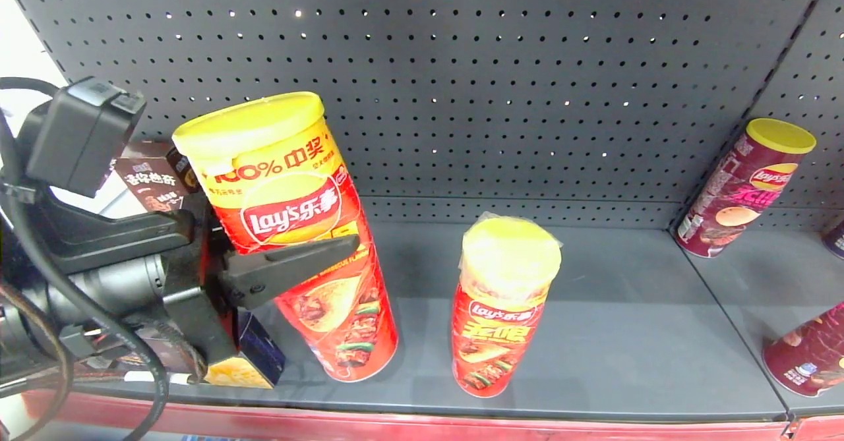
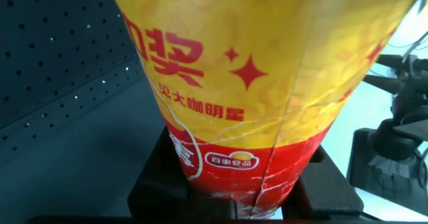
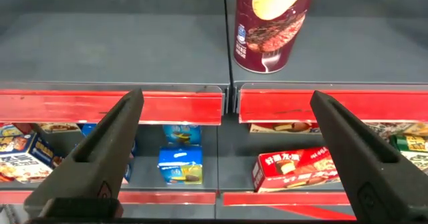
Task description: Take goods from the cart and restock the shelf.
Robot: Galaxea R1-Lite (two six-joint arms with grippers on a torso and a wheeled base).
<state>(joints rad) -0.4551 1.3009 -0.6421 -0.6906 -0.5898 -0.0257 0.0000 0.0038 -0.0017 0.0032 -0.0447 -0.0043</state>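
Grips tall chip can [image 1: 290, 190] mid-body w/ L gripper [image 1: 330, 246], can tilted, base above shelf [image 1: 626, 335] nr front lip; has R gripper [image 3: 227, 100] wide & empty by front rail [image 3: 167, 107]; risks tip-over on release, fwd off lip or into small can [image 1: 501, 309] nearby.

Perforated grey back panel [image 1: 461, 85]. Purple can with yellow lid [image 1: 745, 187], upright close to the panel at the right. A second purple can [image 1: 808, 355] stands nearer the front edge, cut by the frame. Brown box [image 1: 155, 177] sits at the far left, with a blue-and-yellow box [image 1: 260, 355] in front of it. Below the red price rails [image 3: 167, 107], a blue packet [image 3: 180, 164] and a red box [image 3: 297, 170] lie apart.
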